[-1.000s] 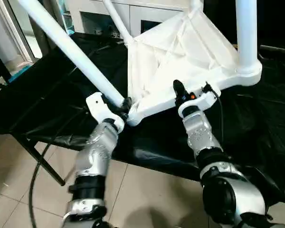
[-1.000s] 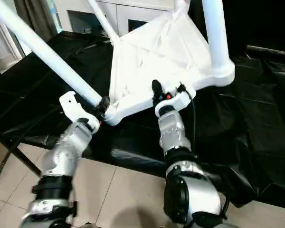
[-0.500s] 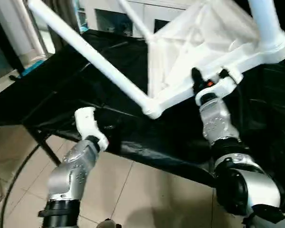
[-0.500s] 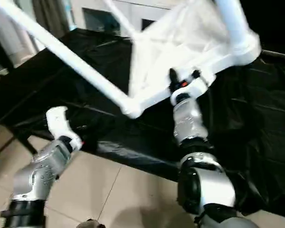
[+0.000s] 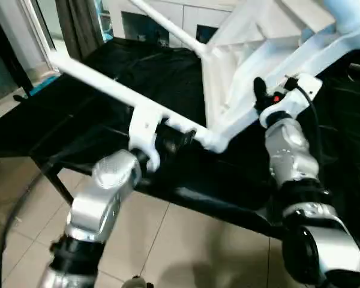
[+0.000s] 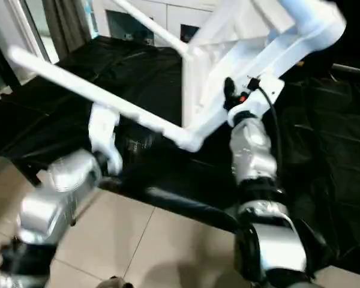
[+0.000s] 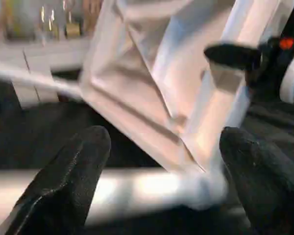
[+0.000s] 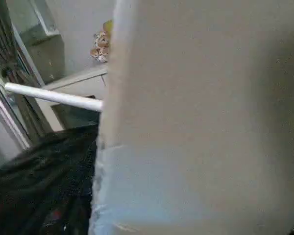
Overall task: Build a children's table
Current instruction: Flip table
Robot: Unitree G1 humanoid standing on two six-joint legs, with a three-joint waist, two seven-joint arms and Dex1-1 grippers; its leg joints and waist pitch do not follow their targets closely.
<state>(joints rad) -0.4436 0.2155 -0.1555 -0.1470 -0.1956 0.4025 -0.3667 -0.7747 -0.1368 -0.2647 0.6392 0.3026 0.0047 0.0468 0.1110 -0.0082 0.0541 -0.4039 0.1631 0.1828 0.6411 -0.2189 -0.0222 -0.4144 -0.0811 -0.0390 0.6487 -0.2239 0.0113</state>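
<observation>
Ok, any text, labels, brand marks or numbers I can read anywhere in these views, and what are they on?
None readable.
Table top and legs: plain white, no print.
Right gripper: an orange spot, no lettering visible.
Cabinet: contents too small and blurred to read.

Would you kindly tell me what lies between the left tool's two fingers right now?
In the left wrist view, a white table leg runs across the gap between the open left tool's fingers; nothing else lies there.

Table top (image 5: 270,36) cut off above.
</observation>
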